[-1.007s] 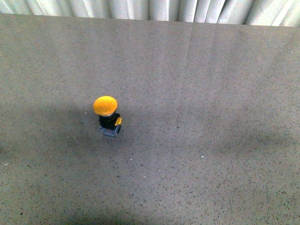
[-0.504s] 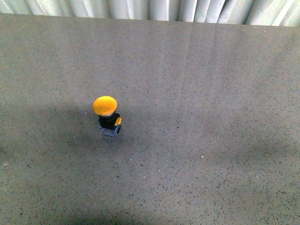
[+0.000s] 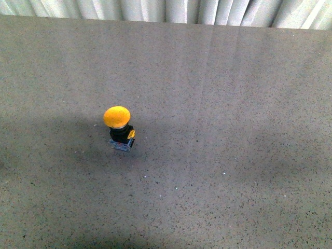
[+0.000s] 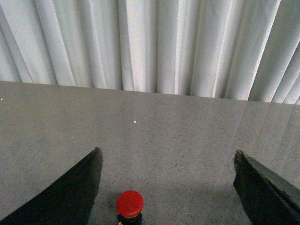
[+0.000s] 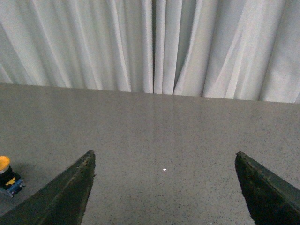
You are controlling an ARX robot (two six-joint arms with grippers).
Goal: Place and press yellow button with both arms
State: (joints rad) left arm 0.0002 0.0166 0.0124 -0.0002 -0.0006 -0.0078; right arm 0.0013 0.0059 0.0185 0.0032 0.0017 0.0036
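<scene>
The yellow button (image 3: 118,126) stands upright on the grey table (image 3: 218,104), left of the middle in the front view, with its domed cap on a black neck and a small square base. Neither arm shows in the front view. In the left wrist view another button (image 4: 130,205) shows with a red cap, low between the jaws and nearer one of them. My left gripper (image 4: 166,161) is open and empty above and behind it. In the right wrist view the yellow button (image 5: 6,174) is at the picture's edge, outside the jaws. My right gripper (image 5: 164,161) is open and empty.
A white pleated curtain (image 3: 171,10) hangs behind the table's far edge (image 3: 166,23) and also shows in both wrist views. Soft arm shadows lie across the tabletop around the button and at the right.
The button has stayed in place. The shadows on the table have shifted slightly.
</scene>
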